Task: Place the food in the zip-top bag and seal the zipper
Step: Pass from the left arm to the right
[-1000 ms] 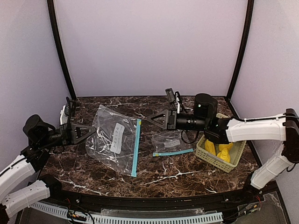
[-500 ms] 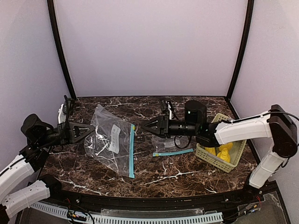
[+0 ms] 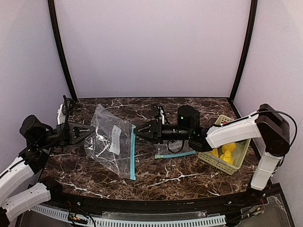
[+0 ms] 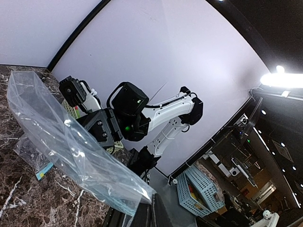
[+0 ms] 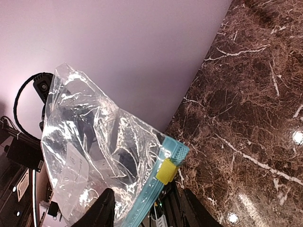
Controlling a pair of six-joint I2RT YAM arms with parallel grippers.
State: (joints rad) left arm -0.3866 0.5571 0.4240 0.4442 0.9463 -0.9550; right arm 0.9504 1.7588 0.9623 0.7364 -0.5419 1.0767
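A large clear zip-top bag [image 3: 111, 142] with a blue zipper [image 3: 132, 151] stands partly lifted at the table's left. My left gripper [image 3: 91, 131] is shut on its left edge; in the left wrist view the plastic [image 4: 71, 142] is pinched at my fingertips [image 4: 150, 210]. My right gripper [image 3: 138, 130] is open at the zipper's far end. In the right wrist view the yellow slider [image 5: 165, 171] and blue zipper [image 5: 151, 198] lie between my spread fingers [image 5: 105, 210]. Yellow food [image 3: 226, 150] sits in the basket; the red and green pieces are hidden.
A pale green slatted basket [image 3: 236, 163] stands at the right. A small clear bag [image 3: 169, 143] with a blue strip [image 3: 175, 154] lies on the marble table [image 3: 161, 177] under my right arm. Dark posts and purple walls enclose the table.
My right gripper has reached left from near the basket to the large bag's zipper end. The bag has shifted slightly left and its zipper edge now stands more upright.
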